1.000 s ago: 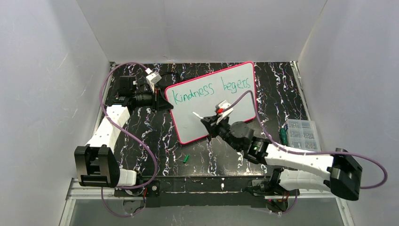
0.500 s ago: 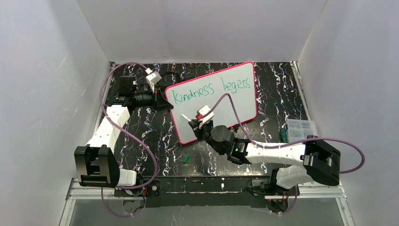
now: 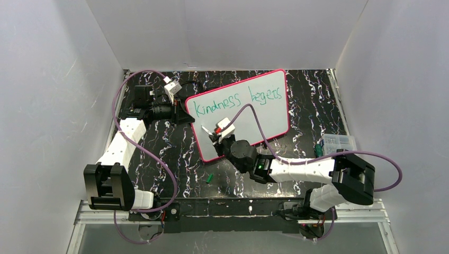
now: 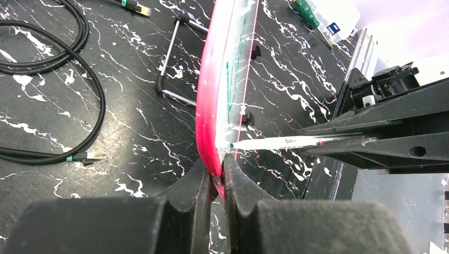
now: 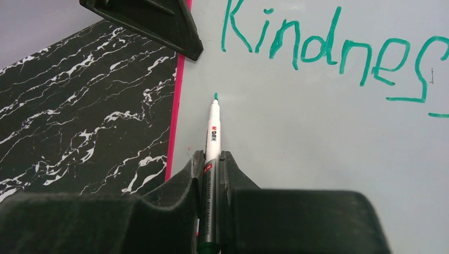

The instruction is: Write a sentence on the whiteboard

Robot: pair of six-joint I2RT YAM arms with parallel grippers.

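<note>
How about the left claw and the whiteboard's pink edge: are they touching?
Touching. The left wrist view shows the left gripper shut on the pink rim of the whiteboard, a finger pressed against each side with no gap.

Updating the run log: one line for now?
left claw: shut on whiteboard rim; right claw: shut on marker, tip below "Kindness"; sentence: "kindness begets" written
</note>
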